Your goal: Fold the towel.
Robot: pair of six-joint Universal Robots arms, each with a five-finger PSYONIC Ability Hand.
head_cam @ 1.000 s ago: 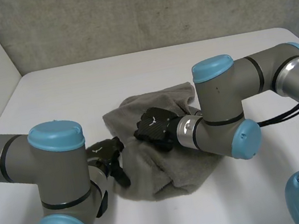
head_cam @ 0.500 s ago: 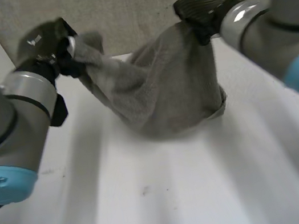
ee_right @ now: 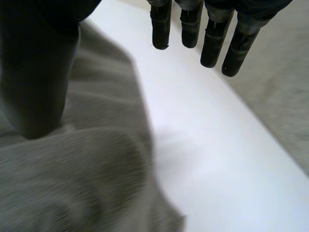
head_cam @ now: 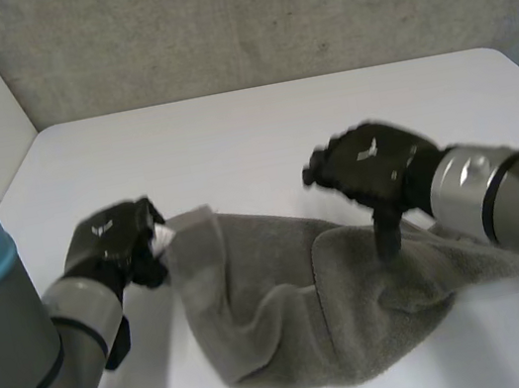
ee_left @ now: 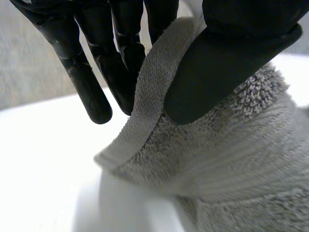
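The white surface (head_cam: pixel 261 143) carries one grey towel (head_cam: pixel 303 327). It lies rumpled close to the near edge, about midway between the left and right edges, with one end drawn up toward the left. The left hand (head_cam: pixel 113 245) holds that raised end. In its wrist view the thumb (ee_left: pixel 227 67) presses the flat hem (ee_left: pixel 145 116) against the fingers (ee_left: pixel 96 72), a firm pinch at or near a corner. The right hand (head_cam: pixel 371 169) hovers over the towel's right part, fingers straight and gripping nothing. Its right thumb (ee_right: pixel 34 82) points down at the cloth; whether it touches cannot be told. The towel looks light, soft and limp, a terry cloth that will likely sag and bunch wherever it is unsupported but should not slip easily. Hems and corners are probably the best holds, so the right hand likely needs the matching corner before any fold is laid.
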